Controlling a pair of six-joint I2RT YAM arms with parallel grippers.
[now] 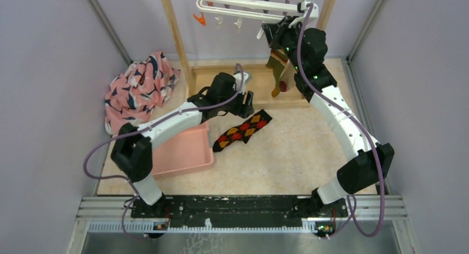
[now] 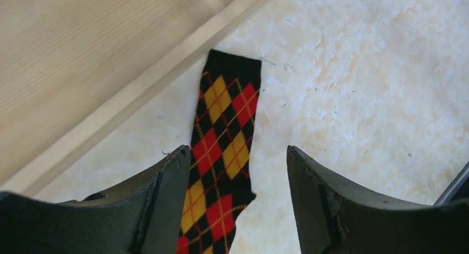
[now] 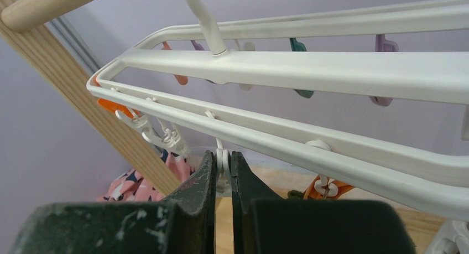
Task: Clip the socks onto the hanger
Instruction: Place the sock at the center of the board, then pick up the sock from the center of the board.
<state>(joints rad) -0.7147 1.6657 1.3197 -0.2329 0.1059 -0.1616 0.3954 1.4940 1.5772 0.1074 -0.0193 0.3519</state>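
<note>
The white hanger [image 1: 249, 2] hangs from the wooden rack at the back and fills the right wrist view [image 3: 309, 71]. My right gripper [image 1: 269, 31] is up under it, shut on a white clip [image 3: 223, 159]. An olive striped sock [image 1: 277, 63] hangs below the hanger beside that gripper, from an orange clip [image 3: 327, 187]. The black-red-yellow argyle sock [image 1: 242, 130] lies flat on the table. My left gripper [image 1: 247, 105] hovers over its upper end, open and empty, with the sock [image 2: 224, 138] lying between the fingertips, nearer the left one. I cannot make out the beige sock.
A pink tray [image 1: 182, 151] sits under the left arm. The pink patterned cloth [image 1: 138, 91] is heaped at the back left. The rack's wooden posts [image 1: 176, 38] and base board [image 2: 83, 55] stand just behind the argyle sock.
</note>
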